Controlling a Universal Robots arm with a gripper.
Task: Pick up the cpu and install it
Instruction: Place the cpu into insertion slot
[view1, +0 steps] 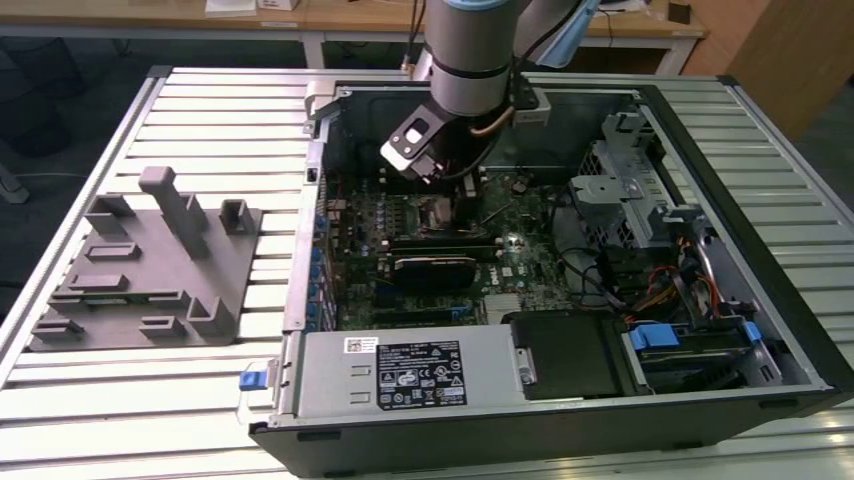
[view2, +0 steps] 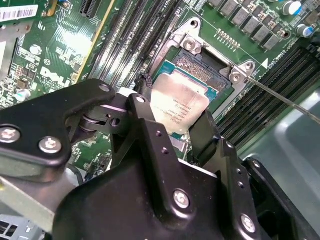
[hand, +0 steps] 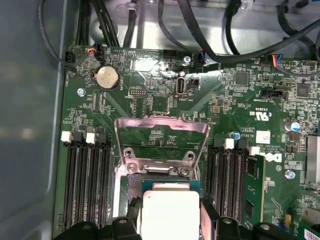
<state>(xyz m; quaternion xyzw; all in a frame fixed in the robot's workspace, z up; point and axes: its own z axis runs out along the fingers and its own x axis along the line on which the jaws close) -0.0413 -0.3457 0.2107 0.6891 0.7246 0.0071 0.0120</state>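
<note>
The fingers (view2: 150, 130) were clamped on the cpu (view2: 177, 107), one black pad against each of two opposite edges, so the gripper (view2: 175, 125) held the chip flat with its pale metal top facing up. In both wrist views the cpu sat directly over the socket (view2: 200, 67), covering most of it, with a strip of contact field and the chip's green edge showing on the far side. Whether its underside was touching the socket or hanging just above could not be told. The plate (hand: 160, 137) stood tipped up and open beyond the socket, and the lever (view2: 285, 100), a thin rod, lay swung out to the side, unlatched. Around the socket ran the green board (hand: 150, 105) with dark memory slots on either side. In the exterior view the arm (view1: 470, 50) reached down into the open case (view1: 534, 430), which lay on its side on a slatted table (view1: 200, 110); a grey fixture (view1: 147, 270) rested well apart on the exterior view's left. By my reading, the pick-up was done and the chip had been brought to its place. Letting go of it, closing the plate and latching the lever were not yet done.
</note>
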